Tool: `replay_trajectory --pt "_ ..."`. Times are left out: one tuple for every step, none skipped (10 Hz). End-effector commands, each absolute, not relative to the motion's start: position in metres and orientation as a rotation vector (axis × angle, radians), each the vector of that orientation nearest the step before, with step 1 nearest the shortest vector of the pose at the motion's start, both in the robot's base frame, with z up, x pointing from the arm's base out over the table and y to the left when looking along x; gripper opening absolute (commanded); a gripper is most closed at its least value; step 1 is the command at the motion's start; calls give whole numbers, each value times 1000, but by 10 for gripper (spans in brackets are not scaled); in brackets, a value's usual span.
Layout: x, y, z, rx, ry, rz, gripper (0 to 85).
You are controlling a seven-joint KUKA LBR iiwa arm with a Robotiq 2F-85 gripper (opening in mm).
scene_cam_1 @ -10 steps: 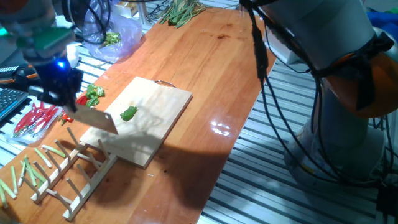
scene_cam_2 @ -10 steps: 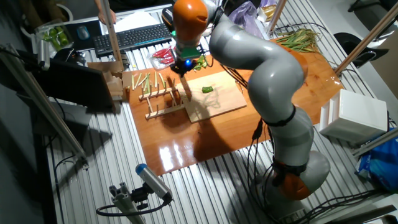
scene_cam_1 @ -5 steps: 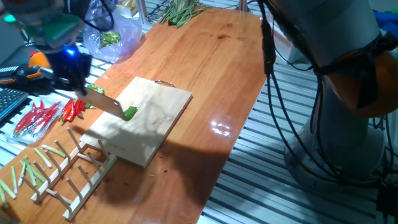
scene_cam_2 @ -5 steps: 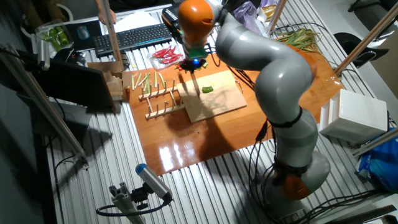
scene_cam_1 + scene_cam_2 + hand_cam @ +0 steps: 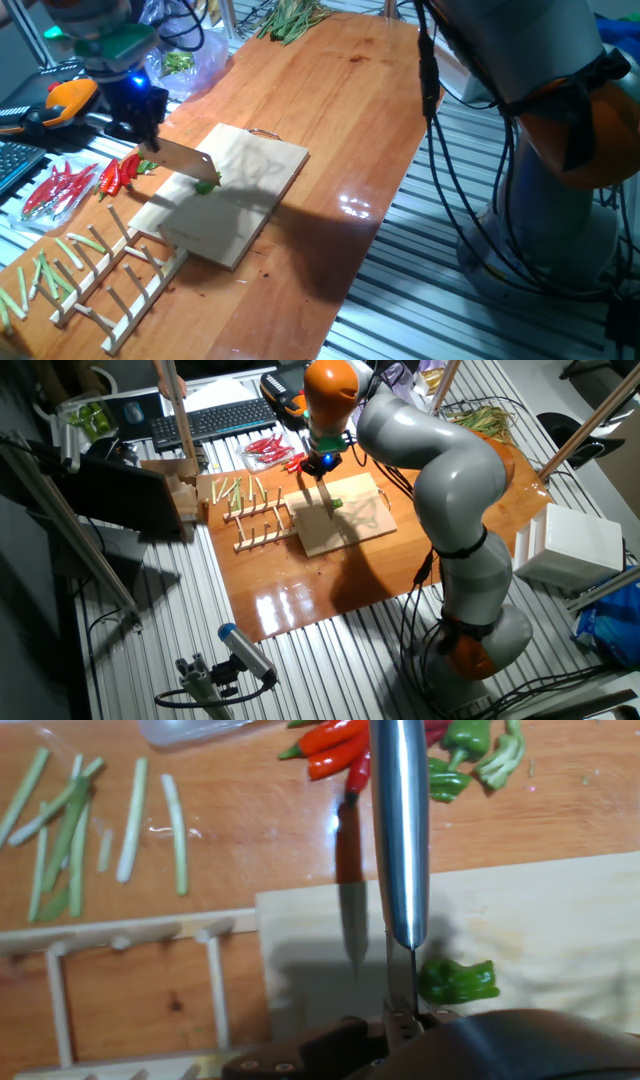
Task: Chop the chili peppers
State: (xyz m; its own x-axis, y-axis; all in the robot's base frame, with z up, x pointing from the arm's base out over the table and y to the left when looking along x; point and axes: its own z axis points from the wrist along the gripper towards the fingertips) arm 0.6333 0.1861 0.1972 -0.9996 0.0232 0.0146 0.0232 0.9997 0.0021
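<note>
Nearest the lens in the hand view, the dark gripper body fills the bottom edge; its fingers are clenched on the blade of a knife, whose steel runs straight up the middle of the frame. Just right of the handle's lower end, low centre-right, lies the green chili, whole and stubby, on the pale cutting board. From this view I cannot tell whether the blade touches it.

Left of the board, lower left of the frame, stand the pegs of a wooden rack. Beyond it, upper left, pale green stalk sticks lie loose on the wooden table. At the top centre lie red chilies, and at the top right more green pepper pieces.

Containers: one fixed view shows a clear plastic bag at upper left with green pieces inside; contents otherwise unclear. More red chilies sit in a pile at the left edge, on something I cannot identify.

In that same view the knife blade is tilted, its tip end down at the chili at the board's left-centre; the chili shows only as a small green bit under the blade's lower corner. Blade and chili appear touching.

The other fixed view shows the arm arching over the board from the right, upper centre of frame.
</note>
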Motion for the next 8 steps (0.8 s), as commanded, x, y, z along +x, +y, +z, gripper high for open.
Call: replay_trajectory --pt "634 186 197 -15 -3117 -26 0" --pt "634 186 197 -30 -3100 -4 0" --pt "628 199 201 -41 -3106 65 0" --pt "622 202 203 -46 -3103 80 0" --pt "622 202 203 -27 -3097 67 0" --pt "622 202 203 -21 -3097 20 0" --pt "622 202 203 -31 -3102 29 0" --pt "622 202 203 -49 -3099 20 0"
